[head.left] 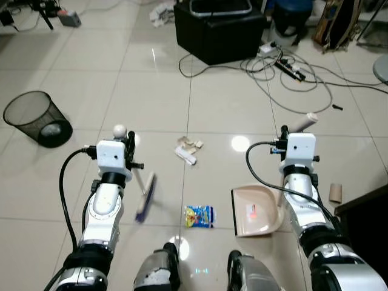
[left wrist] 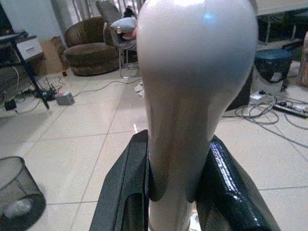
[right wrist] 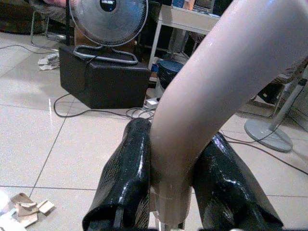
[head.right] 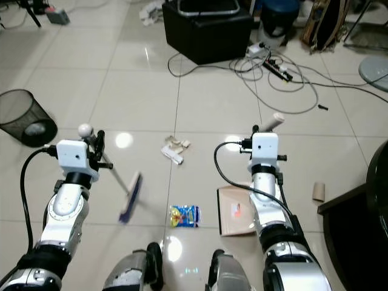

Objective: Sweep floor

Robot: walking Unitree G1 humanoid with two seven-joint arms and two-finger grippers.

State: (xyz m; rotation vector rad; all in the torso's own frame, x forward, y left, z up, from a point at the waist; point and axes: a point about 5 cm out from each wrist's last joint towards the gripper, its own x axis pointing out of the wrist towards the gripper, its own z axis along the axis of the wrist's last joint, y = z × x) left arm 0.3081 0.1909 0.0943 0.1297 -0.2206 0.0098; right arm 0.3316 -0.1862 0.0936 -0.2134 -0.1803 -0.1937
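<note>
My left gripper (head.left: 129, 149) is shut on the white handle (left wrist: 192, 96) of a small broom, just below its round knob (head.left: 119, 130). The purple brush head (head.left: 145, 197) rests on the tiles beside my left arm. My right gripper (head.left: 284, 137) is shut on the beige handle (right wrist: 207, 91) of a dustpan. The dustpan's scoop (head.left: 257, 210) lies flat on the floor by my right arm. Paper and cardboard scraps (head.left: 188, 149) lie on the tiles between the two grippers. Near my feet, left of the dustpan, lies a blue and yellow wrapper (head.left: 199, 216).
A black wire bin (head.left: 36, 118) stands upright at the left. A black box (head.left: 218, 30) with a fan base stands ahead, with tangled cables and a power strip (head.left: 288, 68) to its right. A cardboard tube (head.left: 335, 193) lies beside dark furniture (head.left: 367, 209) at the right.
</note>
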